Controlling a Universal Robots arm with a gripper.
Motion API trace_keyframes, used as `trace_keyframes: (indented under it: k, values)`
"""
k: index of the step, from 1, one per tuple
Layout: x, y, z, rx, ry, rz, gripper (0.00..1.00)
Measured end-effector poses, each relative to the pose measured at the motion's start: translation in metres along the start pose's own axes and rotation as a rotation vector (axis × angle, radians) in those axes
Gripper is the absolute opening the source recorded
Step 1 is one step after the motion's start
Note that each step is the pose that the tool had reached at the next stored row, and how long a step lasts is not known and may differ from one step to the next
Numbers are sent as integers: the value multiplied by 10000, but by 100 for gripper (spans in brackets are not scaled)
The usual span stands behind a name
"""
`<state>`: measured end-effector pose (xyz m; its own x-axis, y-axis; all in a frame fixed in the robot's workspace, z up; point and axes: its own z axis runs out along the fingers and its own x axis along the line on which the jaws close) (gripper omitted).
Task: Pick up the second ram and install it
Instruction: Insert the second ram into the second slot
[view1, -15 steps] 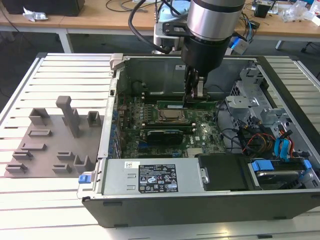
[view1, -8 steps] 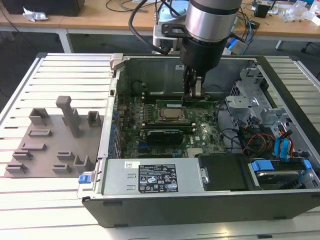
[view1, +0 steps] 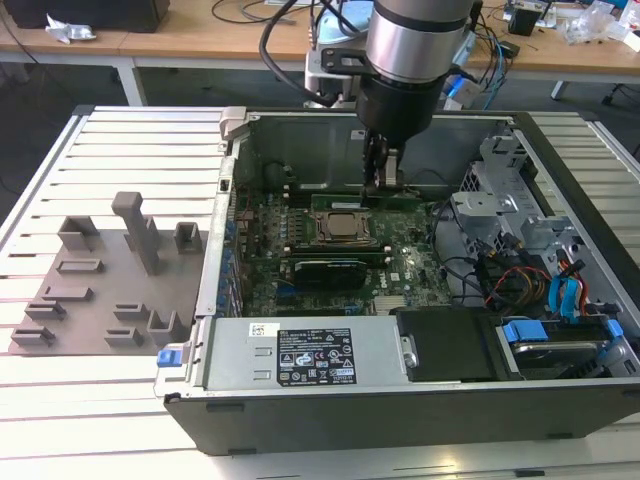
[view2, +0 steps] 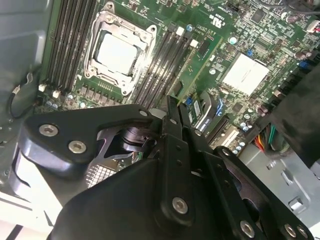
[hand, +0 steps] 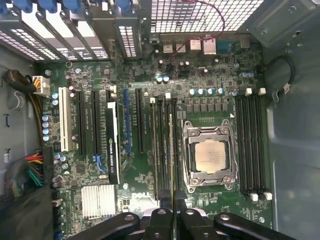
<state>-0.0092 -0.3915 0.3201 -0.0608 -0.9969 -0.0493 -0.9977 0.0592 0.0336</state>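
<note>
The second ram (hand: 171, 150) shows edge-on as a thin green strip running out from between my fingertips. It hangs over the memory slots (hand: 161, 150) beside the CPU socket (hand: 207, 155). My gripper (hand: 172, 206) is shut on the ram. In the second wrist view the gripper (view2: 172, 107) points down at the board, and the ram's edge (view2: 192, 70) runs along the slots next to the CPU socket (view2: 117, 52). In the exterior view the gripper (view1: 383, 183) reaches into the open case just behind the CPU socket (view1: 343, 226). I cannot tell whether the ram touches a slot.
A black card (view1: 325, 270) stands in a slot in front of the socket. The power supply (view1: 320, 355) lies along the case front, and a drive cage with cables (view1: 540, 280) is on the exterior view's right. Grey holder blocks (view1: 140, 235) stand on a mat outside the case.
</note>
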Motion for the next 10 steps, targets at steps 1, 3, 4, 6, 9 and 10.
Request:
trace_keyframes:
  k: [1, 3, 4, 6, 9, 10]
  values:
    - [-16, 1, 12, 0, 0, 1, 13]
    - [-38, 2, 30, 0, 0, 1, 13]
    - [-45, 2, 37, 0, 1, 1, 13]
    - [-56, 2, 48, 0, 1, 1, 13]
    - [-74, 3, 69, 0, -1, 0, 13]
    - [-80, 3, 78, 0, 1, 1, 13]
